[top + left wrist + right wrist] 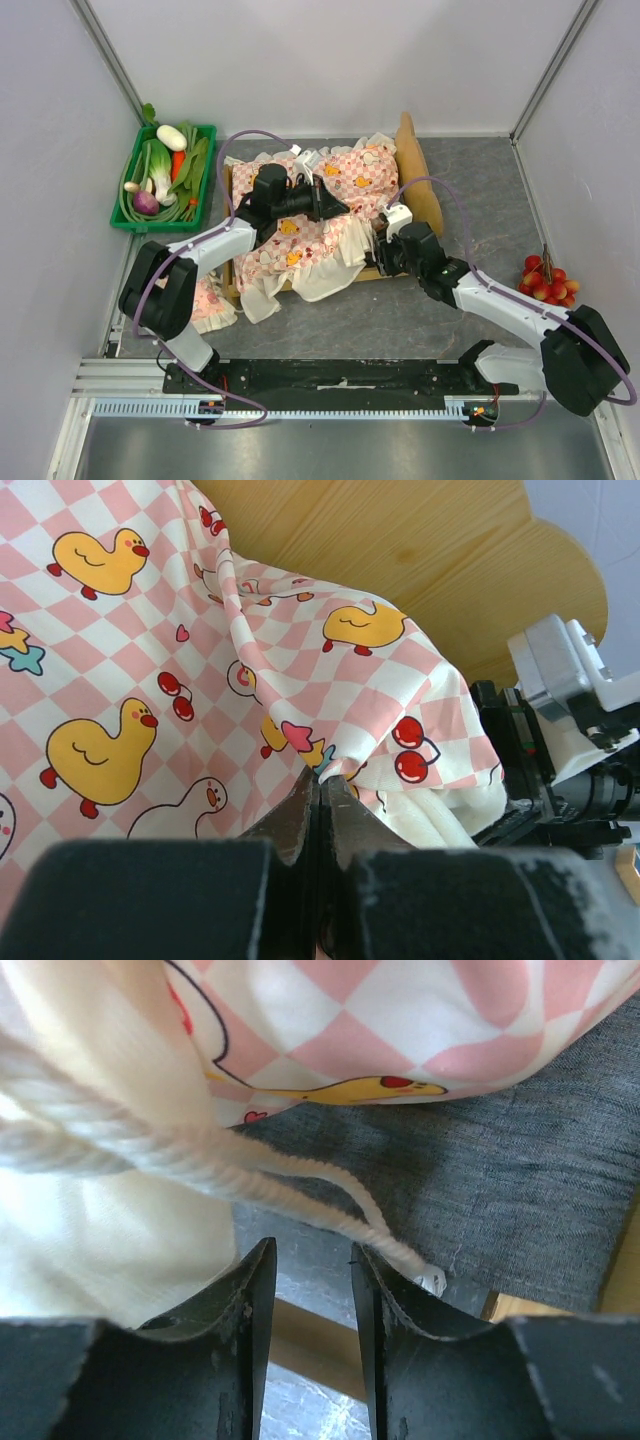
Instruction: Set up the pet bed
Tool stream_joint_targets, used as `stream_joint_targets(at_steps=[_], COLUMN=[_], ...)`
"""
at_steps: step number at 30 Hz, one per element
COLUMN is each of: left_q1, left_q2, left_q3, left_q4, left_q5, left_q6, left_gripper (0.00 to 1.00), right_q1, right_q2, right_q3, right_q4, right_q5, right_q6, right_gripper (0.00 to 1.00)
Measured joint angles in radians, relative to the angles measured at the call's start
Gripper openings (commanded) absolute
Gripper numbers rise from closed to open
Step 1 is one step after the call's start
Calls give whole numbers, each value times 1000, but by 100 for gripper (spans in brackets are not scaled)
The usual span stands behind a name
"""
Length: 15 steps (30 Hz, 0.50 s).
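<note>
The left hand (322, 780) is pinched closed on a fold of the pink-checked mattress (120, 680), which lies rumpled over the pet bed (418, 190) at mid-table. The right hand (305, 1260) stands partly open at the bed's near edge, gripping nothing, with a cream cord (300, 1185) just ahead. On the grey table (400, 315), a green crate (150, 226) sits far left by the wall and red fruit (545, 282) lies to the right.

Grey table (400, 320), pet bed (415, 180), crate (155, 227), pillow (208, 302), fruit (546, 282)
</note>
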Motion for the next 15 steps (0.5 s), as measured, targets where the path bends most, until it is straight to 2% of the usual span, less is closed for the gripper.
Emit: stream_joint_targets(at_steps=[8,15], left_q1=[9,16], left_q2=[10,14], left_q3=[0,0], left_q4=[3,9], left_q5=[7,25], left_q6=[-5,-13], left_gripper=[2,2], right_q1=[0,0], right_q2=[55,-8], right_q3=[2,0], right_q4=[55,82], right_q5=[52,66], right_q6=[-35,-53], right_gripper=[45,45])
